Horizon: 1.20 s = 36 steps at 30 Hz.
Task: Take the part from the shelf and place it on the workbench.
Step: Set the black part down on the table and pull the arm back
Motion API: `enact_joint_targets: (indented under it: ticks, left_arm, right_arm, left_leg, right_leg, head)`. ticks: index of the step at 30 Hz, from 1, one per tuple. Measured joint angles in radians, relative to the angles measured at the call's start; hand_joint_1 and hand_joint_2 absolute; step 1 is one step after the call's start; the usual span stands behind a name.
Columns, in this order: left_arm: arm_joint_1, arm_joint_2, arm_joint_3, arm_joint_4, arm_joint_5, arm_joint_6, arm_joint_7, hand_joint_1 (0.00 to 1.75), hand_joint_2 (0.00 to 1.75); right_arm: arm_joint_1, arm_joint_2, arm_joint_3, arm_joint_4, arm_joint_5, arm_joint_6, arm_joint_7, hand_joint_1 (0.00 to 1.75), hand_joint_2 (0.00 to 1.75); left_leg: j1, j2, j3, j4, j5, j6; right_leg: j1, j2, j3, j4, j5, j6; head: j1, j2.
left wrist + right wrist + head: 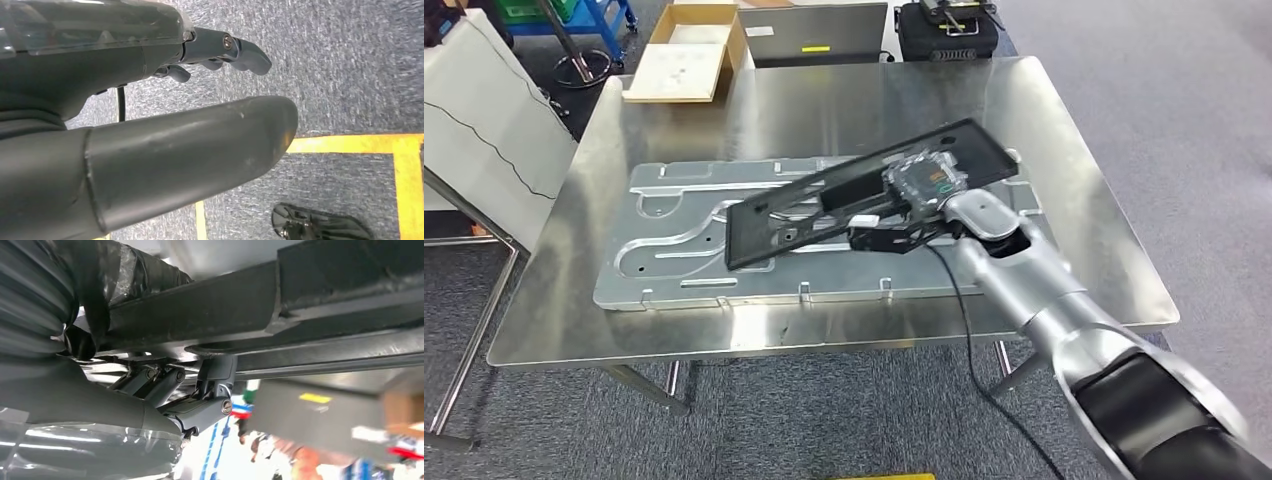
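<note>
Right hand [894, 225] grips the flat black rectangular plastic part [824, 205] above the shiny steel workbench [1064, 200]; left hand [165, 135] released; no legible writing.

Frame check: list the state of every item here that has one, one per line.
black part: held tilted above the silver panel
right hand: grips the black part
left hand: hangs over the floor, holds nothing
silver panel: flat on the workbench
cardboard box: open
</note>
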Motion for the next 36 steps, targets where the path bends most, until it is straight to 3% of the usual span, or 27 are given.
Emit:
enact_joint_targets:
  ticks: [2,5,6,7,8,9,11,12,16,18,20,21,22,23,24,26,28,30,32,35,36]
  left_arm:
    - [-0.001,-0.001,-0.002,0.000,-0.004,-0.001,-0.006,0.00,0.00]
    - [-0.003,-0.004,-0.008,0.000,-0.007,-0.003,-0.022,0.00,0.00]
    - [-0.003,-0.004,-0.010,0.000,-0.007,-0.004,-0.029,0.00,0.00]
    - [-0.002,-0.004,-0.011,0.000,-0.008,-0.005,-0.036,0.00,0.00]
    - [-0.001,-0.005,-0.012,0.000,-0.009,-0.006,-0.043,0.00,0.00]
    - [0.000,-0.006,-0.013,0.000,-0.009,-0.006,-0.050,0.00,0.00]
    - [0.001,-0.008,-0.015,0.000,-0.010,-0.006,-0.062,0.00,0.00]
    - [0.001,-0.009,-0.015,0.000,-0.010,-0.006,-0.068,0.00,0.00]
    - [0.002,-0.009,-0.015,0.000,-0.004,-0.010,-0.088,0.00,0.00]
    - [0.004,-0.009,-0.015,0.000,0.000,-0.011,-0.092,0.00,0.00]
    - [0.005,-0.010,-0.015,0.000,0.004,-0.010,-0.094,0.00,0.00]
    - [0.006,-0.010,-0.015,0.001,0.005,-0.009,-0.096,0.00,0.44]
    - [0.007,-0.011,-0.015,0.001,0.006,-0.009,-0.098,0.00,0.87]
    - [0.009,-0.011,-0.015,0.001,0.006,-0.009,-0.101,0.00,1.31]
    - [0.009,-0.011,-0.015,0.001,0.006,-0.009,-0.105,0.00,1.75]
    - [0.009,-0.010,-0.014,0.001,0.007,-0.009,-0.110,0.00,1.75]
    - [0.008,-0.009,-0.014,0.001,0.007,-0.009,-0.112,0.00,1.75]
    - [0.009,-0.009,-0.014,0.001,0.006,-0.008,-0.112,0.00,0.87]
    - [0.009,-0.009,-0.014,0.001,0.003,-0.002,-0.112,0.00,0.00]
    - [0.008,-0.009,-0.014,0.001,-0.003,0.009,-0.114,0.00,0.00]
    - [0.008,-0.009,-0.014,0.001,-0.005,0.010,-0.114,0.00,0.00]
  right_arm:
    - [-0.001,0.033,0.005,0.032,-0.010,-0.004,-0.004,1.69,1.75]
    - [0.006,0.073,0.008,0.081,-0.033,-0.008,-0.005,1.69,1.75]
    - [0.011,0.084,0.009,0.096,-0.040,-0.008,-0.004,1.69,1.75]
    - [0.016,0.094,0.009,0.112,-0.048,-0.008,-0.001,1.69,1.75]
    - [0.019,0.103,0.009,0.126,-0.054,-0.008,0.003,1.69,1.75]
    - [0.020,0.112,0.008,0.140,-0.059,-0.008,0.009,1.69,1.75]
    - [0.021,0.126,0.007,0.167,-0.068,-0.008,0.023,1.69,1.75]
    - [0.022,0.132,0.007,0.180,-0.072,-0.009,0.031,1.69,1.75]
    - [0.026,0.156,-0.004,0.225,-0.080,-0.012,0.090,1.69,1.75]
    - [0.026,0.169,-0.011,0.250,-0.072,-0.030,0.145,1.69,1.75]
    - [0.030,0.179,-0.017,0.272,-0.058,-0.062,0.200,1.69,1.75]
    - [0.032,0.181,-0.021,0.282,-0.051,-0.080,0.221,1.27,1.31]
    - [0.034,0.182,-0.026,0.291,-0.044,-0.097,0.238,0.85,0.87]
    - [0.035,0.182,-0.032,0.298,-0.040,-0.112,0.250,0.42,0.44]
    - [0.035,0.181,-0.040,0.306,-0.035,-0.123,0.260,0.00,0.00]
    - [0.035,0.177,-0.058,0.318,-0.028,-0.134,0.271,0.00,0.00]
    - [0.035,0.171,-0.073,0.329,-0.023,-0.135,0.273,0.00,0.00]
    - [0.036,0.163,-0.084,0.337,-0.020,-0.135,0.267,0.00,0.00]
    - [0.037,0.154,-0.094,0.343,-0.017,-0.141,0.249,0.00,0.00]
    - [0.048,0.140,-0.105,0.345,-0.012,-0.168,0.209,0.00,0.00]
    - [0.056,0.136,-0.106,0.344,-0.010,-0.178,0.192,0.00,0.00]
  left_leg:
    - [0.007,0.002,0.007,-0.009,0.001,0.005]
    - [0.008,0.002,0.009,-0.005,-0.003,0.009]
    - [0.008,0.001,0.010,-0.004,-0.005,0.009]
    - [0.008,0.000,0.010,-0.001,-0.008,0.008]
    - [0.009,-0.002,0.012,0.002,-0.011,0.006]
    - [0.009,-0.004,0.013,0.005,-0.014,0.003]
    - [0.006,-0.005,0.013,0.010,-0.019,-0.006]
    - [0.005,-0.005,0.013,0.011,-0.020,-0.010]
    - [0.009,-0.002,0.008,0.024,-0.037,-0.032]
    - [0.013,-0.001,-0.028,0.111,-0.091,-0.042]
    - [0.014,0.000,-0.091,0.249,-0.151,-0.050]
    - [0.014,0.000,-0.113,0.294,-0.162,-0.052]
    - [0.014,0.000,-0.118,0.303,-0.154,-0.053]
    - [0.015,0.000,-0.104,0.271,-0.128,-0.052]
    - [0.016,0.000,-0.071,0.204,-0.090,-0.050]
    - [0.014,-0.001,-0.001,0.069,-0.041,-0.043]
    - [0.010,-0.002,0.024,0.018,-0.035,-0.035]
    - [0.012,-0.001,0.025,0.014,-0.032,-0.024]
    - [0.015,0.001,0.028,0.008,-0.027,-0.009]
    - [0.014,0.004,0.029,0.006,-0.026,0.002]
    - [0.014,0.004,0.029,0.007,-0.027,0.003]
  right_leg:
    - [0.001,-0.002,-0.023,0.057,-0.038,0.008]
    - [-0.006,-0.003,-0.123,0.257,-0.123,0.016]
    - [-0.008,-0.003,-0.144,0.291,-0.125,0.018]
    - [-0.010,-0.003,-0.146,0.285,-0.106,0.019]
    - [-0.011,-0.003,-0.128,0.240,-0.071,0.018]
    - [-0.011,-0.003,-0.098,0.167,-0.028,0.015]
    - [-0.007,-0.004,-0.044,0.048,0.020,0.006]
    - [-0.004,-0.003,-0.032,0.019,0.026,0.002]
    - [-0.006,0.000,-0.025,0.002,0.027,-0.015]
    - [-0.009,-0.001,-0.021,-0.003,0.030,-0.023]
    - [-0.009,-0.002,-0.021,-0.002,0.029,-0.026]
    - [-0.009,-0.003,-0.020,-0.001,0.029,-0.026]
    - [-0.009,-0.003,-0.020,0.000,0.028,-0.025]
    - [-0.009,-0.003,-0.018,0.001,0.027,-0.024]
    - [-0.009,-0.003,-0.017,0.002,0.025,-0.022]
    - [-0.006,-0.001,-0.016,0.005,0.022,-0.015]
    - [-0.003,0.000,-0.018,0.007,0.021,-0.006]
    - [-0.004,0.001,-0.019,0.007,0.020,0.004]
    - [-0.005,0.000,-0.032,0.043,-0.008,0.014]
    - [-0.007,-0.002,-0.116,0.230,-0.103,0.022]
    - [-0.007,-0.002,-0.142,0.285,-0.120,0.023]
  head:
    - [0.000,0.000]
    - [0.000,0.000]
    - [0.000,0.000]
    - [0.000,0.000]
    - [0.000,0.000]
    - [0.000,0.000]
    - [0.000,0.000]
    - [0.000,0.000]
    - [0.000,0.000]
    - [0.000,0.000]
    - [0.000,0.000]
    - [0.000,0.000]
    - [0.000,0.000]
    - [0.000,0.000]
    - [0.000,0.000]
    - [0.000,0.000]
    - [0.000,0.000]
    - [0.000,0.000]
    - [0.000,0.000]
    - [0.000,0.000]
    - [0.000,0.000]
